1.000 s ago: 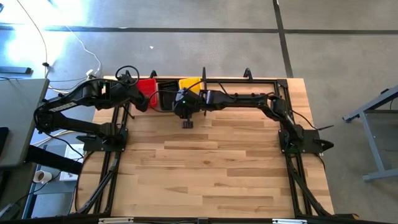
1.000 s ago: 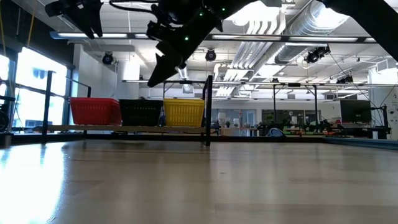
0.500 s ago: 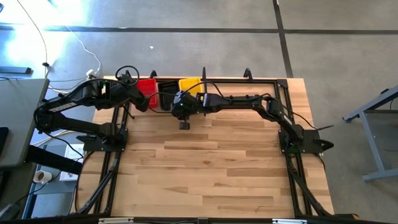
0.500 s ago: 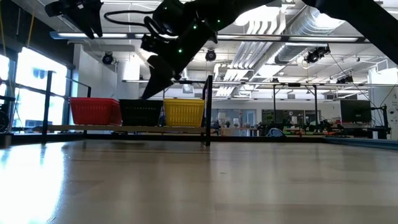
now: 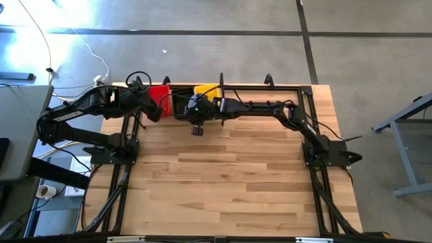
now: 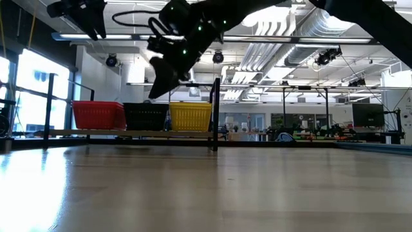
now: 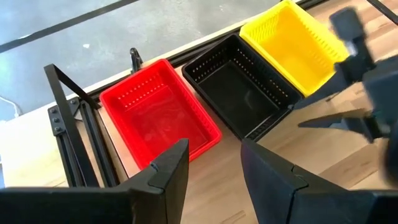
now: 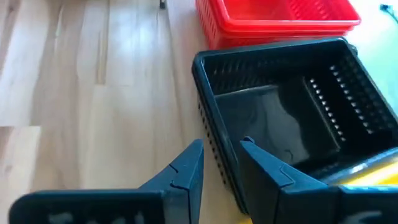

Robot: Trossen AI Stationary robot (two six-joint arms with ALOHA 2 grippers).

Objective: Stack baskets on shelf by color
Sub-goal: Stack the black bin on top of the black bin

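Baskets sit in a row on the shelf (image 6: 129, 133) along your tabletop's (image 5: 229, 182) far edge: red basket (image 7: 158, 115), black basket (image 7: 242, 93), then yellow basket (image 7: 295, 43), sides touching. Your right end effector (image 8: 219, 163) hangs above the black basket's near wall, fingers a little apart and holding nothing. Your left end effector (image 7: 211, 165) hovers near the red basket, fingers apart and empty.

Grey table (image 5: 20, 135) left; white cable (image 5: 84, 40) on floor.
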